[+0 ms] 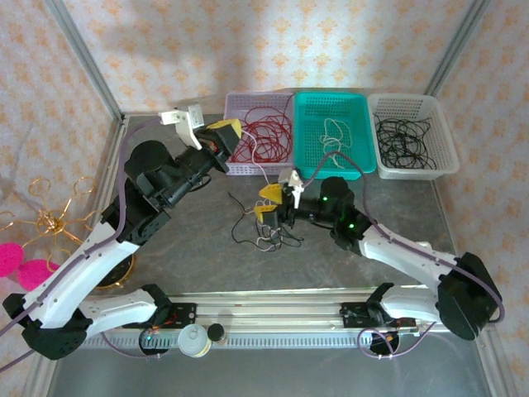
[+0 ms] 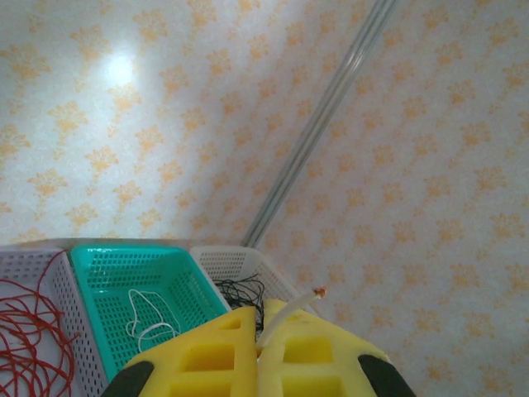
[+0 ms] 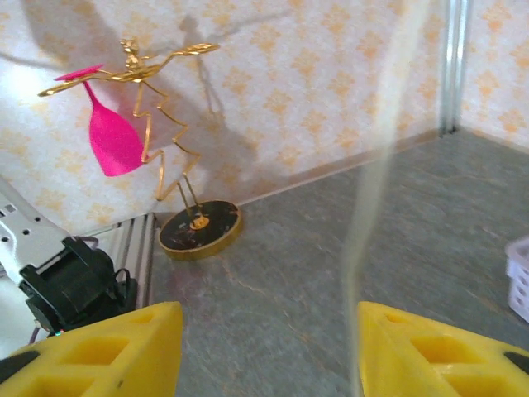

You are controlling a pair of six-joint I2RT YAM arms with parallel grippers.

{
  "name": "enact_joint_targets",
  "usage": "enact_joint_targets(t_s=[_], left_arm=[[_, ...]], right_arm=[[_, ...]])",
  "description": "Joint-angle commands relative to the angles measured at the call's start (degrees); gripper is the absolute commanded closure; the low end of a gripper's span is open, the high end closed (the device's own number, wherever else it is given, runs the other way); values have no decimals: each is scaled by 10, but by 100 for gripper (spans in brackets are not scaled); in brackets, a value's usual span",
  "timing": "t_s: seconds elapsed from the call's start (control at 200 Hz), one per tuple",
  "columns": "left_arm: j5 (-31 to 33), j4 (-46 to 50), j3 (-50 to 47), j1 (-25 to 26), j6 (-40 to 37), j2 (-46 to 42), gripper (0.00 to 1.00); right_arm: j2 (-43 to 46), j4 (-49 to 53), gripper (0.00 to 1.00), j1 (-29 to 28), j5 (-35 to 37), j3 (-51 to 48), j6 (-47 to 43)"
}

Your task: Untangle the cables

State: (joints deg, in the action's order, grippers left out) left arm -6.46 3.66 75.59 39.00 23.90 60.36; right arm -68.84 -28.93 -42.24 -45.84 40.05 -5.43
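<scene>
Clenching a thin white cable (image 2: pixel 289 313) above the grey worktop's (image 1: pixel 207 265) far edge, the left tool (image 1: pixel 230 132) seemingly tensions it free of the black-and-white cable tangle (image 1: pixel 266 236) mid-worktop, where the right tool (image 1: pixel 269 203) hangs released.

Left arm (image 1: pixel 91 265) and right arm (image 1: pixel 405 252): white link shells, black joint housings. A lilac hose (image 1: pixel 126 178) follows each arm. Fingers (image 2: pixel 207 356) (image 3: pixel 107 347): yellow blocks with square recesses. Green lights (image 1: pixel 325 198) sit at 11 o'clock of the right arm's white links.
</scene>
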Motion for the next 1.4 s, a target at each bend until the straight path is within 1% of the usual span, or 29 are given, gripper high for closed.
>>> enact_joint_targets(t_s=[0.0,0.03,0.11,0.175,0.3,0.435,0.506,0.616,0.691,0.786,0.926,1.036,1.246,1.396], left_arm=[[-29,-4,45,-1,-3,-2,100],[-32,-8,51,-1,2,-2,100],[-44,-26,63,-1,13,-3,100],[-46,-31,79,-1,18,-2,100],[-49,-28,123,-1,25,6,100],[-49,-22,180,-1,33,20,100],[-47,-24,206,-1,37,25,100],[-32,-25,240,-1,39,31,100],[-23,-24,263,-1,40,38,100],[-27,-34,283,-1,40,47,100],[-26,-35,315,-1,34,62,100],[-19,-38,341,-1,21,72,100],[20,-42,405,-1,-30,93,100],[38,-66,420,-1,-68,102,100]], right_arm=[[-32,-72,44,-37,82,25,-4],[-45,-81,44,-45,107,26,8],[-77,-105,44,-59,141,27,38],[-97,-121,45,-78,185,18,36],[-131,-169,46,-103,232,-16,47],[-165,-247,53,-109,283,-66,94],[-180,-278,56,-109,302,-90,96],[-200,-294,63,-109,337,-116,86],[-219,-306,66,-109,340,-129,83],[-250,-321,74,-109,336,-139,87],[-293,-345,84,-109,352,-148,96],[-314,-350,89,-109,371,-154,103],[-329,-346,92,-108,377,-181,111],[-322,-355,94,-104,403,-215,140]])
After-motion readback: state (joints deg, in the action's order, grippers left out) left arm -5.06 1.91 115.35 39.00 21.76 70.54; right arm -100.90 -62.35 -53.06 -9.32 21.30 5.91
